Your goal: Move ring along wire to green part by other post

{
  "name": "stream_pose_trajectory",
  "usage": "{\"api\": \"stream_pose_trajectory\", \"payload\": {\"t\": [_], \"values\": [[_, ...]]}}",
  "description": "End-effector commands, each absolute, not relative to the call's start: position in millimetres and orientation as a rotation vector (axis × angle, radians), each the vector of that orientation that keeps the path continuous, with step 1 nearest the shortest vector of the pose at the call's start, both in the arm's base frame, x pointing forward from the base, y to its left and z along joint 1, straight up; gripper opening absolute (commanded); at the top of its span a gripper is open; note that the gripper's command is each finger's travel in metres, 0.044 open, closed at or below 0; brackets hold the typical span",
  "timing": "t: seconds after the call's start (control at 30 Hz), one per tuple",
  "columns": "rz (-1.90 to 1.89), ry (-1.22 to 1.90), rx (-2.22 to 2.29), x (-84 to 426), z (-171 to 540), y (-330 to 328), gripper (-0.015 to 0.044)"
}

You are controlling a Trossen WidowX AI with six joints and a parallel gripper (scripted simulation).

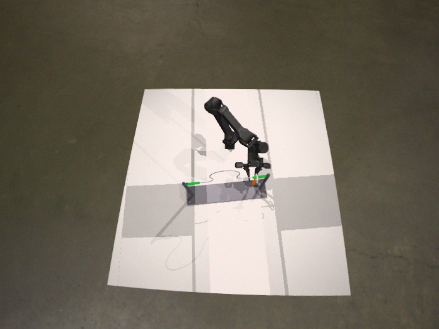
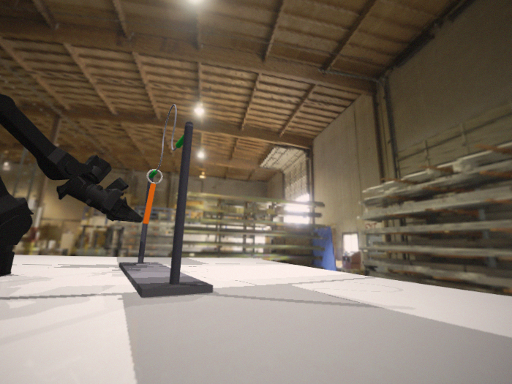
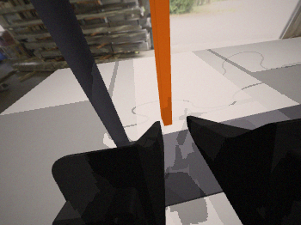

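The ring (image 1: 256, 177) (image 2: 162, 176) hangs on the green part (image 1: 263, 176) next to the right-hand post (image 1: 263, 184) of the top view, with the wire through it. Its orange handle (image 1: 254, 182) (image 2: 149, 202) (image 3: 162, 57) hangs down, slightly tilted. My gripper (image 1: 253, 178) (image 2: 141, 220) (image 3: 173, 123) is open, its fingertips near the handle's lower end. The wrist view shows a gap between the fingers, with nothing held; whether a fingertip touches the handle is unclear. The thin grey wire (image 1: 225, 170) bends in a hump toward the other green part (image 1: 192, 183) (image 2: 179, 141).
The other post (image 1: 186, 187) (image 2: 181, 205) stands at the far end of the dark base (image 1: 226, 193) (image 2: 192, 288). In the wrist view, the post (image 3: 82, 66) beside the ring rises left of the handle. The fingers are below the wire in the exterior view.
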State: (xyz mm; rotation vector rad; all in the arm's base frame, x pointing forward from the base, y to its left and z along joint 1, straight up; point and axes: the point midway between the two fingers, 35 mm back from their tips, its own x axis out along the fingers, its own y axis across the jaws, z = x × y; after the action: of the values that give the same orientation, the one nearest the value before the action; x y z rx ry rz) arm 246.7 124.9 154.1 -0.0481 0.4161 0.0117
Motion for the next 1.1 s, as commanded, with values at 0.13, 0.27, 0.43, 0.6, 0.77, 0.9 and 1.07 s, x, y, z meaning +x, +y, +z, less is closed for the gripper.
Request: {"api": "stream_pose_trajectory", "payload": {"t": [0.13, 0.27, 0.43, 0.6, 0.77, 0.9, 1.07], "values": [[0.005, 0.422, -0.04, 230.5, 160.9, 126.7, 0.016], [0.004, 0.423, -0.039, 219.4, 165.4, 126.6, 0.016], [0.004, 0.418, -0.04, 206.0, 171.9, 124.9, 0.016], [0.004, 0.415, -0.041, 202.1, 174.0, 124.0, 0.016], [0.004, 0.415, -0.041, 202.1, 174.0, 124.0, 0.016], [0.004, 0.415, -0.041, 202.1, 174.0, 124.0, 0.016], [0.004, 0.415, -0.041, 202.1, 174.0, 124.0, 0.016]]}}
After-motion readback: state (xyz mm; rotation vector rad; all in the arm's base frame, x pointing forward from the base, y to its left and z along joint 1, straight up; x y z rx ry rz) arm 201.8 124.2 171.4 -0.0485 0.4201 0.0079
